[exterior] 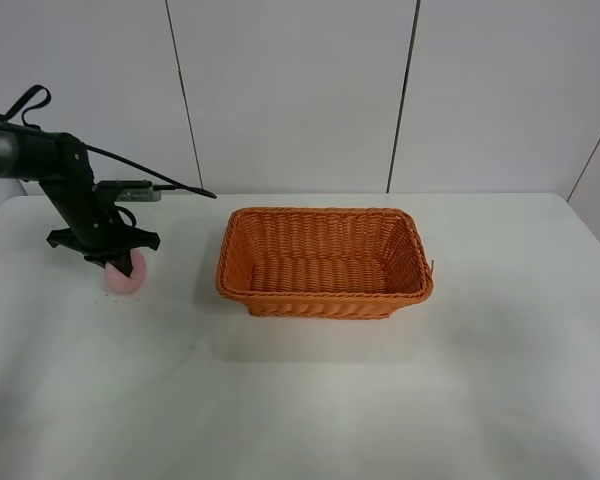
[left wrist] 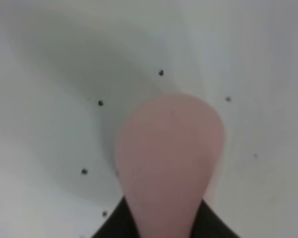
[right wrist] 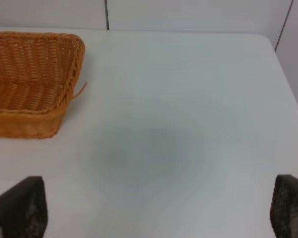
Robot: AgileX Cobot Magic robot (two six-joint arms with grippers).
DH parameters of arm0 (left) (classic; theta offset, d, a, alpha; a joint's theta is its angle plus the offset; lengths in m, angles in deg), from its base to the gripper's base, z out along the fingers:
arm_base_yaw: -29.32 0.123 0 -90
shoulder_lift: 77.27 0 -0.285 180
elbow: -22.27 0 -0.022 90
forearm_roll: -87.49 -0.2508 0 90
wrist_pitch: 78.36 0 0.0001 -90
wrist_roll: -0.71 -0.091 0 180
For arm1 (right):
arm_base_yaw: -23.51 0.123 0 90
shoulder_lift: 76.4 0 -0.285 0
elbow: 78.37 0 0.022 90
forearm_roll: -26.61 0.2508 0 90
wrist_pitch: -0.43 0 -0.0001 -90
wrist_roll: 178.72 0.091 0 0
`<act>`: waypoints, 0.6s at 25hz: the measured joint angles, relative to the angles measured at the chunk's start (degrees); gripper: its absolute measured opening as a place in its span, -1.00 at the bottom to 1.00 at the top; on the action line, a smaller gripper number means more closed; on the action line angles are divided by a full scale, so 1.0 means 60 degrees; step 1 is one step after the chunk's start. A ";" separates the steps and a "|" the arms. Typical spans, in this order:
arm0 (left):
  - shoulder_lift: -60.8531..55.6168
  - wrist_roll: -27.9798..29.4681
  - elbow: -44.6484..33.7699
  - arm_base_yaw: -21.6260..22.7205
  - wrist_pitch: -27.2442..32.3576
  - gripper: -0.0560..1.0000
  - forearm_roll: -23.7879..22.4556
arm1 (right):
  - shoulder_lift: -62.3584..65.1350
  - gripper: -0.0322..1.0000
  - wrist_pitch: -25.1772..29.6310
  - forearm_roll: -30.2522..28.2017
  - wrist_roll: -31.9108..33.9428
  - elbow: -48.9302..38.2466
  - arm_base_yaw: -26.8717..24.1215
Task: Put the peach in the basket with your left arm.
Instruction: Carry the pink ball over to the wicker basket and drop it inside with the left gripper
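The pale pink peach (exterior: 126,277) is at the far left of the white table (exterior: 310,400), well left of the orange wicker basket (exterior: 324,263). My left gripper (exterior: 118,262) comes down on the peach from above. In the left wrist view the peach (left wrist: 170,158) fills the middle, with a black finger (left wrist: 111,229) pressed against each side, so the gripper looks shut on it. The peach is at or just above the table surface. My right gripper (right wrist: 159,208) is open and empty over bare table to the right of the basket (right wrist: 30,79); it is out of the high view.
The basket has nothing in it. A black cable (exterior: 150,170) trails from the left arm toward the back wall. The table's back edge meets a white panelled wall. Small dark specks (left wrist: 100,103) dot the table around the peach.
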 joint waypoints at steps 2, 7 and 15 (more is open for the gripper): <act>-0.0405 0.0035 0.0158 0.0000 0.0389 -0.77 -0.0069 | 0.0000 0.41 0.0000 0.0000 0.0000 0.0000 0.0000; -0.1459 0.0314 0.1373 -0.0127 0.2327 -0.80 -0.0178 | 0.0000 0.41 0.0000 0.0000 0.0000 0.0000 0.0000; -0.1579 0.0875 0.3989 -0.1745 0.4390 -0.80 -0.0191 | 0.0000 0.41 0.0000 0.0000 0.0000 0.0000 0.0000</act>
